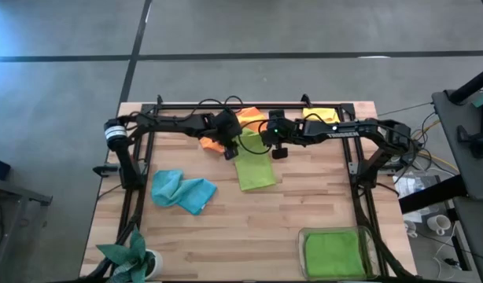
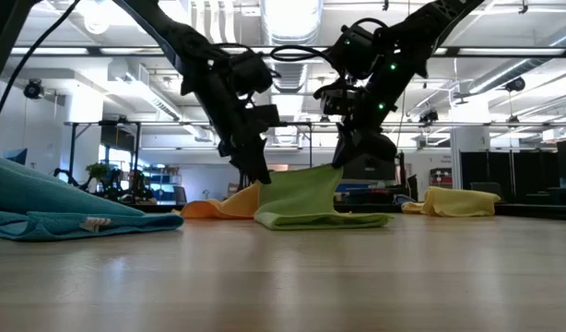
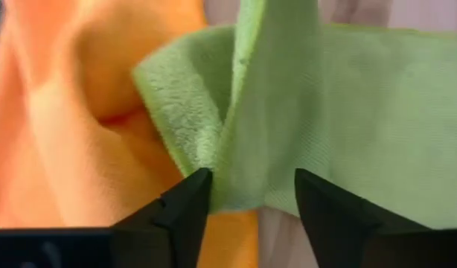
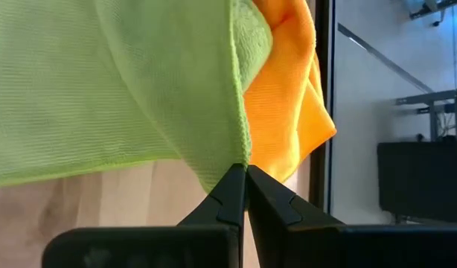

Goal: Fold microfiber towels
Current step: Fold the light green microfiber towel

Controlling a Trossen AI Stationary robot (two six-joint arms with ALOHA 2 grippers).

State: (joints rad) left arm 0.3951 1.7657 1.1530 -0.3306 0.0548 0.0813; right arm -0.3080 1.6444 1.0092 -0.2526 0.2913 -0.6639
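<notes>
Gripping one edge, the right claw holds the yellow-green towel (image 1: 254, 165) near the middle of the high view, its far end lifted and the rest trailing down onto the wooden surface (image 1: 257, 228). The left claw (image 1: 231, 149) has its fingers (image 3: 185, 205) set apart and empty, with the cloth loose just beyond their tips. The right claw (image 1: 278, 148) is pinched tight on the towel's hem, its tips meeting at the cloth's edge in the right wrist view (image 4: 242, 173).

Just behind the lifted towel, toward the upper middle of the frame, lies the orange towel (image 1: 245, 119), crumpled, touching the yellow-green one. A yellow towel (image 1: 322, 115) sits upper right of centre, near the surface's far edge. The light blue towel (image 1: 182, 190) is bunched at centre left. At lower right a folded green towel (image 1: 333, 251) lies inside the clear tray (image 1: 369, 244). A small leafy plant (image 1: 129, 253) stands at the lower left corner.
</notes>
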